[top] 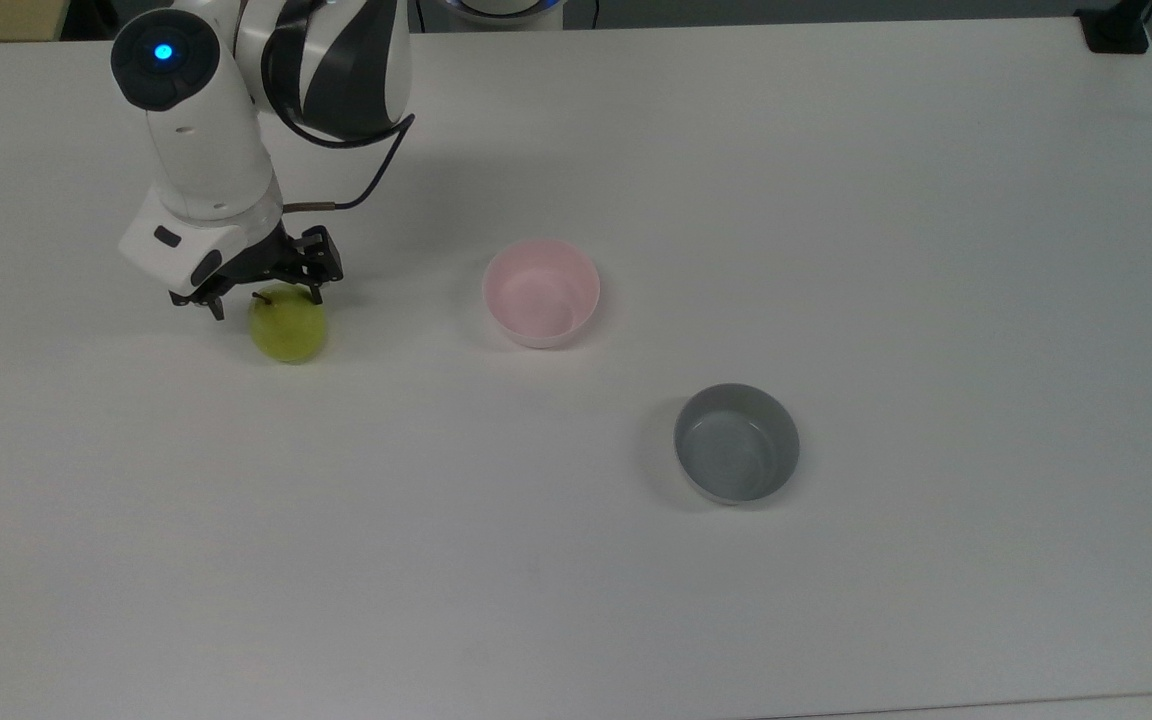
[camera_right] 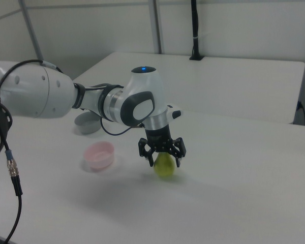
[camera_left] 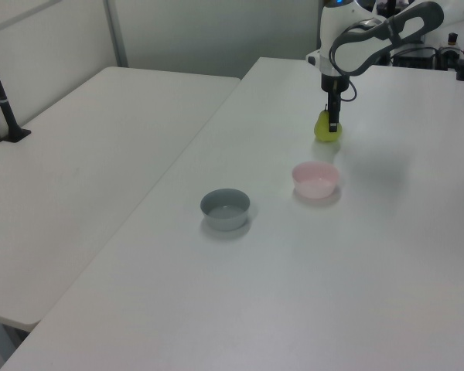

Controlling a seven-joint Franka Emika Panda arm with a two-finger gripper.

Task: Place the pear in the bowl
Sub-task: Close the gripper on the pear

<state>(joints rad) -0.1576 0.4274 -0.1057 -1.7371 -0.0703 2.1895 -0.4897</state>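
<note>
Gripper (top: 263, 299) fingers apart, straddling pear (top: 288, 330) top for grasp | pear upright on table (top: 836, 150), not lifted | pink bowl (top: 541, 292) empty, near on top view's right | grey bowl (top: 736, 442) distractor, farther

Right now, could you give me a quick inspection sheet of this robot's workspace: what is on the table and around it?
Surface: white table, bare apart from three items.
Job's things: yellow-green pear stands on the table, not yet lifted; pale pink bowl sits empty toward the top view's right of the pear.
Clutter: grey bowl, empty, further toward the top view's right and nearer its bottom edge.
Grippers: pincer is open, lowered over the pear with a finger on either side of its top.
Cables: black cable loops from the arm's wrist.
Surroundings: second white table alongside, with a black post standing on it; grey partition wall behind.
</note>
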